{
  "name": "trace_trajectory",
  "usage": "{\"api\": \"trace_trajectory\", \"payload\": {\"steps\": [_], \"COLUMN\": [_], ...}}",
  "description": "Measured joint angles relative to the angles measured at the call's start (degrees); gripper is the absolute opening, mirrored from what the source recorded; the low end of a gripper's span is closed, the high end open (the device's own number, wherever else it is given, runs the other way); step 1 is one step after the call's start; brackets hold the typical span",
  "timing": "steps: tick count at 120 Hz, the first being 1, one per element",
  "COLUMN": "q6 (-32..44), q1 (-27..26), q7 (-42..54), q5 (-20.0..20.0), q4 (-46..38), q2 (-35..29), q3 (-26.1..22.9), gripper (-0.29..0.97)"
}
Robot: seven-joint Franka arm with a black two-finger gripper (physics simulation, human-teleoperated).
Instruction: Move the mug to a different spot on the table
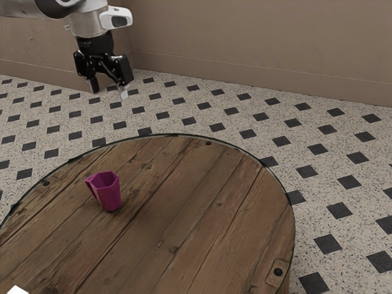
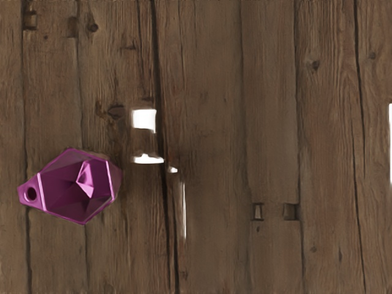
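Note:
A magenta faceted mug [image 1: 105,189] stands upright on the round wooden table [image 1: 202,208], toward the exterior view's left. From above, the mug [image 2: 72,184] shows its angular rim and a small handle with a hole. My gripper [image 1: 109,90] hangs high above the table, well above and behind the mug, fingers pointing down. Its fingers stand apart with nothing between them.
The table is a round drum of dark planks with a rim edge [image 1: 278,184] on the exterior view's right. A tiled floor [image 1: 294,122] and a beige wall lie behind. A small white object [image 1: 15,289] sits at the table's near left edge.

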Motion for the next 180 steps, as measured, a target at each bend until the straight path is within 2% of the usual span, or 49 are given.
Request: {"api": "trace_trajectory", "payload": {"steps": [24,37,52,69,84,102,110,124,136,180], "q6": [-0.3,-0.4,-0.4,-0.3,3.5,9.4,13.9,22.7,30.2,49.1], "q1": [-1.6,-7.1,-1.9,-0.5,2.4,4.4,5.2,5.5,5.4,5.2], "q7": [-0.1,-2.8,-7.8,-13.5,-17.8,-22.0,-24.5,-28.6,-31.8,-42.7], "q5": [-0.5,-1.4,-4.2,-7.3,-10.4,-10.8,-12.9,-19.4,-22.3,-24.8], "q4": [0.1,3.8,4.2,1.0,-4.9,-13.6,-17.6,-21.9,-23.9,-33.6], "q2": [0.1,4.8,9.8,11.2,11.2,10.6,10.6,11.2,12.3,14.0], "q3": [0.9,8.3,16.2,21.6,22.2,22.3,22.3,22.3,22.3,20.8], "gripper": [0.68,0.68,0.68,0.68,0.68,0.68,0.68,0.68,0.68,0.68]}}
